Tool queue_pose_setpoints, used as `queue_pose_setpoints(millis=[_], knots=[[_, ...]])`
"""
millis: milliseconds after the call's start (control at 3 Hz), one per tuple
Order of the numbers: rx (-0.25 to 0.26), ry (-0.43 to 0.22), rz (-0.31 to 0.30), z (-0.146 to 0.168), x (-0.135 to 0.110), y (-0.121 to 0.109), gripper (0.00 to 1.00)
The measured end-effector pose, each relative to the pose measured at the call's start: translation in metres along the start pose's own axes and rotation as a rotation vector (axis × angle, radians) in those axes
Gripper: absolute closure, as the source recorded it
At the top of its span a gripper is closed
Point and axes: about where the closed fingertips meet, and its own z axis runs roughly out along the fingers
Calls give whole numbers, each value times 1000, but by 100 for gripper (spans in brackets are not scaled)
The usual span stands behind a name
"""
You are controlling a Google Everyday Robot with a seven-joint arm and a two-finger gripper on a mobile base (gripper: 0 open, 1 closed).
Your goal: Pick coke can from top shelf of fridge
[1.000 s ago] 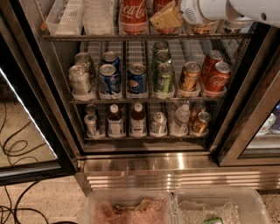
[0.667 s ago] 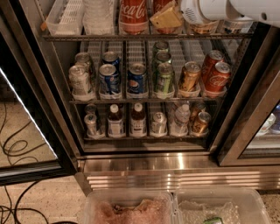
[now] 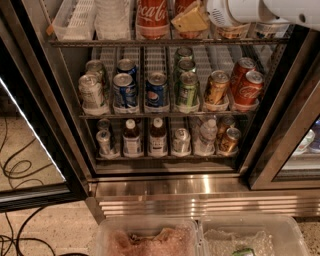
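Observation:
The fridge (image 3: pixel 165 187) stands open in front of me. On the top shelf (image 3: pixel 100 43) a red coke can (image 3: pixel 152 15) with white script stands at the front, cut off by the top edge of the view. My gripper (image 3: pixel 190 20), tan-coloured on a white arm (image 3: pixel 260 10) that comes in from the upper right, is at the top shelf just right of that can. It is in front of another reddish can (image 3: pixel 181 6), which it mostly hides.
The middle rack holds silver cans (image 3: pixel 92 92), blue Pepsi cans (image 3: pixel 157 90), green cans (image 3: pixel 187 90), a gold can (image 3: pixel 216 88) and two red cans (image 3: pixel 247 86). The lower rack holds bottles (image 3: pixel 157 136) and cans. The glass door (image 3: pixel 30 150) hangs open at left. Clear bins (image 3: pixel 150 237) sit below.

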Motion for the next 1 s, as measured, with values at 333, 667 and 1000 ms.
queue_pose_setpoints(millis=[333, 667, 1000], knots=[[-5, -18, 26, -3, -6, 0, 100], [-6, -45, 113, -5, -15, -1, 100], [1, -58, 164, -5, -20, -1, 100]])
